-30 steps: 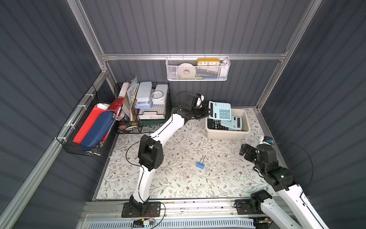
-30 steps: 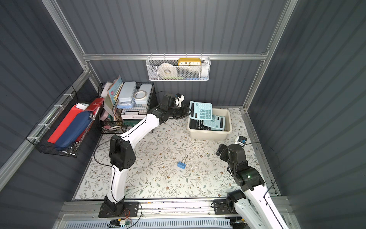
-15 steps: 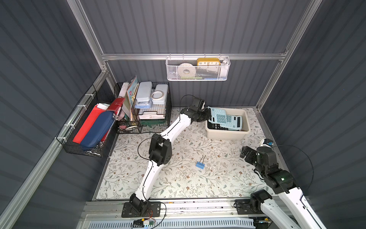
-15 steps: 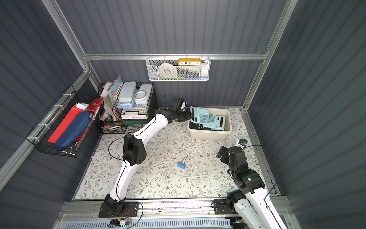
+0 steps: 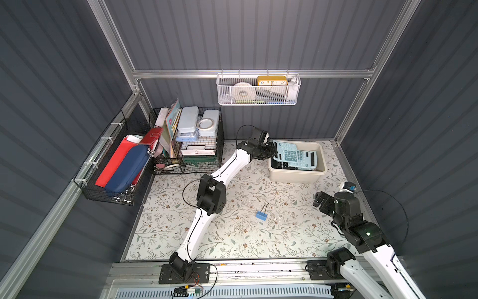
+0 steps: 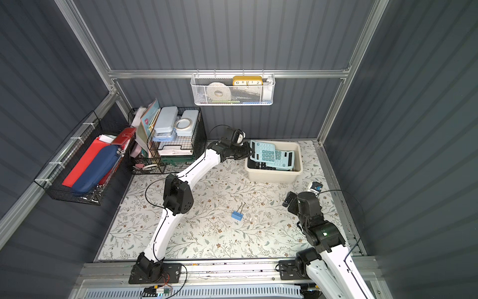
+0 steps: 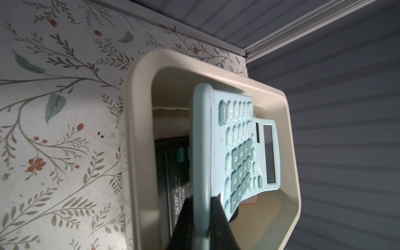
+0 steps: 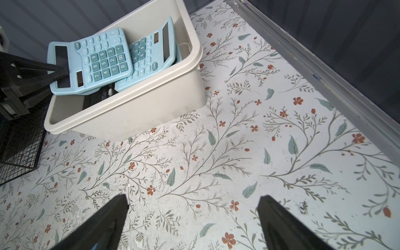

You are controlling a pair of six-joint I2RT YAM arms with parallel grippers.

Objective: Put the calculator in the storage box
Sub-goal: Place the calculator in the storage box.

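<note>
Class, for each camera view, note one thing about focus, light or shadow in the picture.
Left wrist view: the near edge of the held calculator looks soft, close to the lens, and the inside of the storage box lies in shadow. Right wrist view: the mat is sharp and evenly lit; the jaws of the right gripper are dark silhouettes. Both top views: bright mat, dim walls.

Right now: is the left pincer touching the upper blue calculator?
Touching. In the left wrist view, the left pincer has both fingers pressed against opposite faces of the calculator at its end, with no gap visible.
</note>
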